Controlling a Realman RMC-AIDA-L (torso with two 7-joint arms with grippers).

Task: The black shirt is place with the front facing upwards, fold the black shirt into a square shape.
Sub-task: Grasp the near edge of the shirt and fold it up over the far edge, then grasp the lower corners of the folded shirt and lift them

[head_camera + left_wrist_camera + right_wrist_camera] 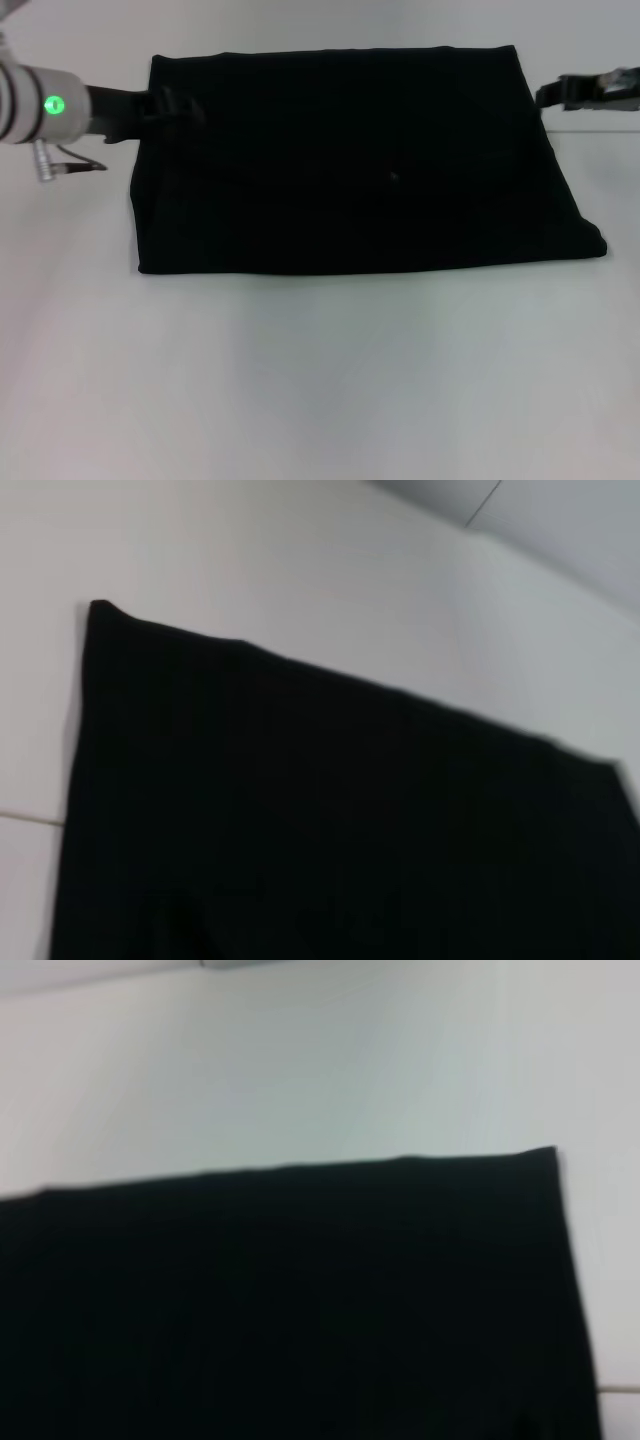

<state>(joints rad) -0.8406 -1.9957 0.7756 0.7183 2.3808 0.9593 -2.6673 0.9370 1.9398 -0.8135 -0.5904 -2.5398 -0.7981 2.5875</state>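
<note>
Lying flat, black shirt (350, 160) forms soft rectangle.

The black shirt (350, 160) lies flat, folded into a plain, roughly rectangular block, no print showing.

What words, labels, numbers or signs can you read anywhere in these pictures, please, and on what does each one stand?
None can be read in any view.
The black shirt lies folded on the white table and shows only plain black fabric: no print, no label.
The left arm bears a lit green light, which is no text.
</note>
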